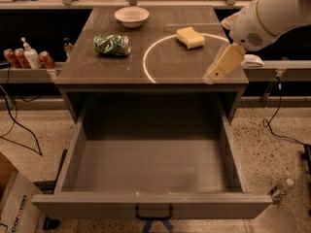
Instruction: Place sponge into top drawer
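Note:
The pale-yellow sponge (190, 37) lies on the tabletop (97, 72) at the back right, inside a white circle marked on the surface. The top drawer (150, 204) is pulled fully out below the table, with its dark handle at the centre of its front; nothing shows inside it. My gripper (222, 65) hangs from the white arm that comes in from the upper right. It points down and to the left over the table's right front corner. It is to the right of the sponge, nearer the front, and apart from it. It holds nothing that I can see.
A green wrinkled bag (112, 44) and a white bowl (131, 16) sit on the left and back of the tabletop. Cans and a pump bottle (26, 57) stand on a ledge at the left. A cardboard box (14, 205) is at the bottom left, and a bottle (282, 189) lies on the floor at the right.

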`<state>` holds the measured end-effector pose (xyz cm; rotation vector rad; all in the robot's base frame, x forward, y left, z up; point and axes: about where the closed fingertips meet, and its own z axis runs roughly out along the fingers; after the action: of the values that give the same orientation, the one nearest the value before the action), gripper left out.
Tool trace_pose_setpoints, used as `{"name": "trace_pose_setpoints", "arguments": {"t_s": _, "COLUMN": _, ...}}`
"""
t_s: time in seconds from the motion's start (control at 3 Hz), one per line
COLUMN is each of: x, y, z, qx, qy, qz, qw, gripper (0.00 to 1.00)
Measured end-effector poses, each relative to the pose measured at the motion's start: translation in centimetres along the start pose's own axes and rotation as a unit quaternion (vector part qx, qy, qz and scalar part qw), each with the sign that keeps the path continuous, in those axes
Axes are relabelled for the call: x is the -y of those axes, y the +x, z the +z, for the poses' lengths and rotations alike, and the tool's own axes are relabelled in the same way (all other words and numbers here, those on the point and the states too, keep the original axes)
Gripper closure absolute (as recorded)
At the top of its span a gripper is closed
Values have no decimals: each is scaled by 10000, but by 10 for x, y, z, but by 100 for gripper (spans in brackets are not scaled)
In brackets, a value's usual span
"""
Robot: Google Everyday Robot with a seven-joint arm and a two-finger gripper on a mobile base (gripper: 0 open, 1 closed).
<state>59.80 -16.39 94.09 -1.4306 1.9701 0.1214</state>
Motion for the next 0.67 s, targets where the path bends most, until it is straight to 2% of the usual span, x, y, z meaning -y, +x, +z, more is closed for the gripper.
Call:
{"name": "trace_pose_setpoints", "arguments": {"t_s": 0.33, "x": 23, "y": -5, "z": 23, "qx": 346, "qy": 148, "qz": 117, "qw": 9992, "gripper": 0}}
{"name": "trace_pose_setpoints", "arguments": {"t_s": 0.67, "x": 43, "y": -6, "z": 44, "qx": 548, "qy": 156, "qz": 179, "qw": 9982, "gripper": 0}}
